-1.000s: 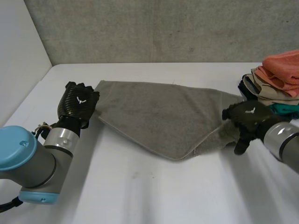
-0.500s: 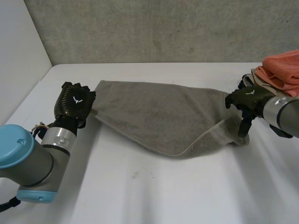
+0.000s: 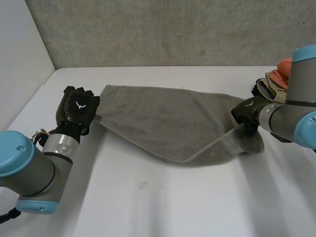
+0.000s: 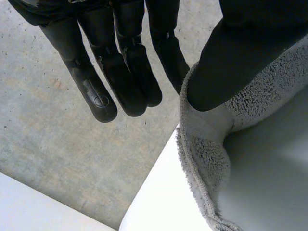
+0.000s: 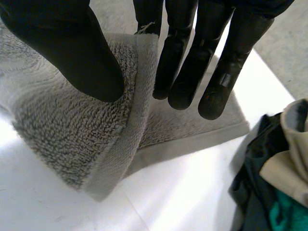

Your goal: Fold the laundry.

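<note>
One grey towel (image 3: pixel 163 123) lies on the white table (image 3: pixel 148 197), folded over slantwise. My left hand (image 3: pixel 76 109) pinches one corner of it between the thumb and the straight fingers. My right hand (image 3: pixel 245 112) pinches the thick folded end on the opposite side. One pile of clothes (image 3: pixel 272 85) sits just beside my right hand.

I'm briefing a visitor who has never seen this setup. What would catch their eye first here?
A grey towel stretches across the middle of the white table, pinched at one end by the left robot hand and at the other by the right robot hand. Beside the right arm, at the table's edge, sits a colourful pile of clothes.
</note>
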Robot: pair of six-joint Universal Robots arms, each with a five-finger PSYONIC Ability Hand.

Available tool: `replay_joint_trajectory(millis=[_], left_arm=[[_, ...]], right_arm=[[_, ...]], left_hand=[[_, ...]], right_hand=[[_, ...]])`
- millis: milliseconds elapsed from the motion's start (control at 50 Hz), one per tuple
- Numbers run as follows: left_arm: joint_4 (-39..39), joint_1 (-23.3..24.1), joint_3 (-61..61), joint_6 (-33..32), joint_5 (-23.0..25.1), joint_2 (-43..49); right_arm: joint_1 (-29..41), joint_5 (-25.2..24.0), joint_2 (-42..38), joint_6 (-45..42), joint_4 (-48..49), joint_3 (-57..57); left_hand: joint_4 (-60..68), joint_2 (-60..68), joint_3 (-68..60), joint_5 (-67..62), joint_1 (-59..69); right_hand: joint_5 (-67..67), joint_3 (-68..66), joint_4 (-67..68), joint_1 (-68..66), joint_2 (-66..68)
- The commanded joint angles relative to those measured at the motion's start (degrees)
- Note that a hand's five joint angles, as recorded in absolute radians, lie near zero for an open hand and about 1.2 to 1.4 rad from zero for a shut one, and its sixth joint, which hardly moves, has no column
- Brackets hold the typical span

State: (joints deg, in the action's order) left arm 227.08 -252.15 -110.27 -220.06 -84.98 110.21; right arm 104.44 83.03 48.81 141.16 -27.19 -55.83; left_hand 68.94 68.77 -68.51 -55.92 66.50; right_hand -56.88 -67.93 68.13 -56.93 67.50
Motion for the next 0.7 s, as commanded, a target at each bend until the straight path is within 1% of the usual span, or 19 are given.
replay_joint_trajectory(millis=[20,40,120,140,180,200,220,260,300,360,380,420,480,500,560,580,640,660,700], left_arm=[[-5.93,-0.98,-1.17,-2.12,-0.10,-4.20],[-7.69,-1.24,-1.52,-2.65,-0.10,-5.08],[-21.13,-3.61,-4.42,-7.74,-0.10,-12.46],[-26.28,-4.57,-5.65,-9.14,-0.10,-15.17],[-31.50,-5.19,-6.71,-10.29,-0.10,-17.73],[-34.05,-5.28,-7.23,-10.47,-0.19,-18.96],[-39.20,-5.28,-8.37,-10.74,-0.28,-21.15],[-43.45,-5.37,-9.69,-10.91,-0.36,-22.83],[-49.59,-5.20,-11.80,-11.35,-0.63,-25.11],[-54.45,-4.93,-13.39,-11.53,-0.54,-27.58],[-56.12,-4.85,-13.83,-11.62,-0.54,-28.46],[-56.75,-4.85,-13.74,-11.79,-0.54,-28.73],[-55.43,-4.85,-12.08,-12.41,-0.28,-28.03],[-54.56,-4.85,-11.03,-12.41,-0.19,-27.51],[-49.38,-4.06,-6.90,-11.97,-0.19,-23.38],[-47.54,-3.53,-5.67,-11.97,-0.19,-21.72],[-40.77,-1.51,-0.93,-11.79,-0.45,-15.74],[-39.36,-1.16,0.13,-11.88,-0.45,-14.24],[-34.45,-0.19,3.64,-11.88,-0.63,-8.90]], right_arm=[[-0.55,-1.29,11.71,0.26,0.29,-11.28],[-0.55,-1.64,13.05,0.17,0.29,-13.41],[-1.25,-4.89,18.85,-1.67,0.20,-24.84],[-2.39,-6.46,22.52,-3.68,0.20,-29.90],[-4.41,-7.62,26.40,-6.23,0.12,-33.89],[-7.64,-8.75,30.60,-9.64,-0.06,-38.61],[-8.89,-9.11,32.12,-11.68,-0.15,-40.48],[-12.75,-9.99,36.24,-18.25,-0.67,-46.27],[-14.96,-10.00,38.28,-23.01,-1.46,-49.36],[-18.90,-10.17,40.30,-31.26,-3.74,-53.23],[-19.70,-10.26,40.39,-32.43,-4.19,-53.59],[-21.81,-10.96,40.40,-34.19,-5.33,-53.69],[-22.52,-12.54,40.40,-32.62,-4.81,-52.81],[-22.53,-14.46,39.70,-30.00,-3.68,-51.59],[-21.56,-16.58,36.63,-24.89,-0.34,-49.56],[-19.64,-16.94,33.83,-21.05,2.81,-48.08],[-15.51,-16.59,29.34,-15.06,8.88,-44.82],[-13.41,-15.98,27.32,-11.90,12.38,-43.07],[-11.55,-14.57,25.55,-9.16,15.92,-41.13]], left_hand=[[11.06,11.23,-11.49,-14.08,13.50],[11.06,11.23,-11.49,-14.08,13.50],[11.06,11.23,-11.49,-14.08,13.50],[11.06,11.23,-11.49,-14.08,13.50],[11.06,11.23,-11.49,-14.08,13.50],[11.06,11.23,-11.49,-14.08,13.50],[11.06,11.23,-11.49,-14.08,13.50],[11.06,11.23,-11.49,-14.08,13.50],[11.06,11.23,-11.49,-14.08,13.50],[11.06,11.23,-11.49,-14.08,13.50],[11.06,11.23,-11.49,-14.08,13.50],[11.06,11.23,-11.49,-14.08,13.50],[11.06,11.23,-11.49,-14.08,13.50],[11.06,11.23,-11.49,-14.08,13.50],[11.06,11.23,-11.49,-14.08,13.50],[11.06,11.23,-11.49,-14.08,13.50],[11.06,11.23,-11.49,-14.08,13.50],[11.06,11.23,-11.49,-14.08,13.50],[11.06,11.23,-11.49,-14.08,13.50]], right_hand=[[-13.12,-12.07,11.87,-23.07,12.50],[-13.12,-12.07,11.87,-23.07,12.50],[-13.12,-12.07,11.87,-23.07,12.50],[-13.12,-12.07,11.87,-23.07,12.50],[-13.12,-12.07,11.87,-23.07,12.50],[-13.12,-12.07,11.87,-23.07,12.50],[-13.12,-12.07,11.87,-23.07,12.50],[-13.12,-12.07,11.87,-23.07,12.50],[-13.12,-12.07,11.87,-23.07,12.50],[-13.12,-12.07,11.87,-23.07,12.50],[-13.12,-12.07,11.87,-23.07,12.50],[-13.12,-12.07,11.87,-23.07,12.50],[-13.12,-12.07,11.87,-23.07,12.50],[-13.12,-12.07,11.87,-23.07,12.50],[-13.12,-12.07,11.87,-23.07,12.50],[-13.12,-12.07,11.87,-23.07,12.50],[-13.12,-12.07,11.87,-23.07,12.50],[-13.12,-12.07,11.87,-23.07,12.50],[-13.12,-12.07,11.87,-23.07,12.50]])
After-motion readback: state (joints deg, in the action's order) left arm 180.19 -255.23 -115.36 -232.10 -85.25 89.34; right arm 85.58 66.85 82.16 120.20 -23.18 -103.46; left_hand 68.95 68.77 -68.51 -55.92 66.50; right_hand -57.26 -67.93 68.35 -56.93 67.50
